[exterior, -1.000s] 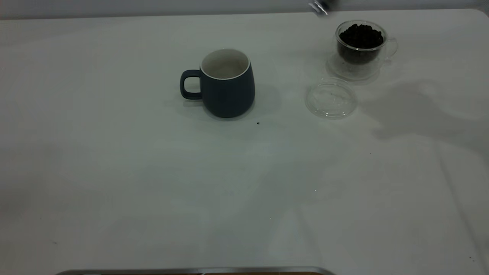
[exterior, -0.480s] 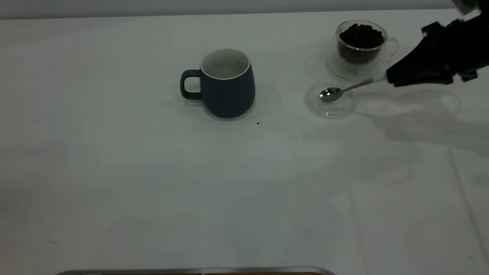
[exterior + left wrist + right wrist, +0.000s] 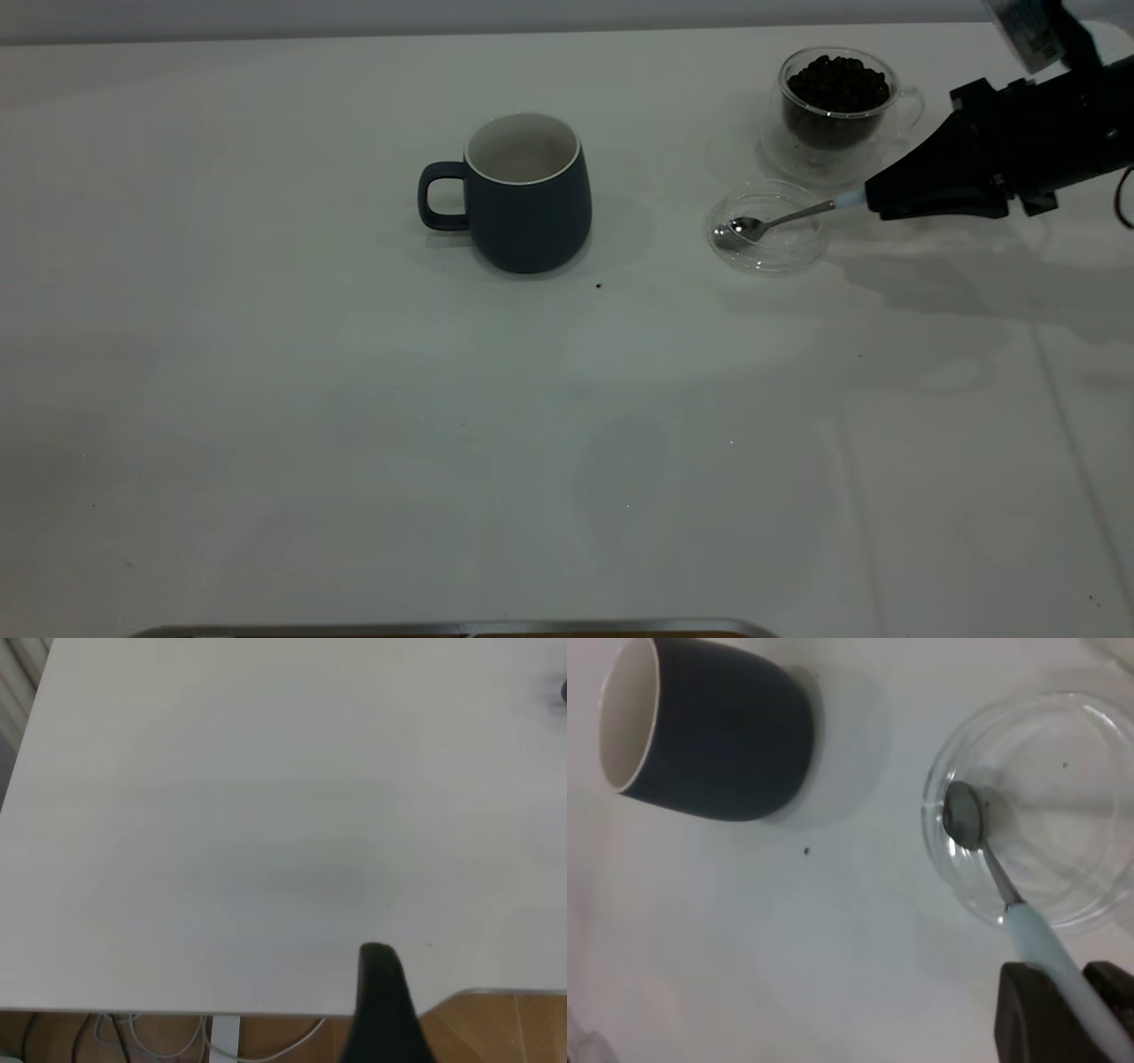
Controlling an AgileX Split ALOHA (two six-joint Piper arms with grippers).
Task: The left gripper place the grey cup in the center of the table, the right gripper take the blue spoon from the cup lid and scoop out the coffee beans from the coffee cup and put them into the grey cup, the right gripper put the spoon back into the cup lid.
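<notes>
Since the spoon [image 3: 780, 220] bowl rests in the cup lid [image 3: 769, 228] at right, your right gripper [image 3: 877, 200], clamped on its handle, can release.

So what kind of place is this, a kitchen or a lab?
Probably a lab-style robot workbench: a bare white table, loose cables under its edge, and the right gripper holding a spoon.
</notes>
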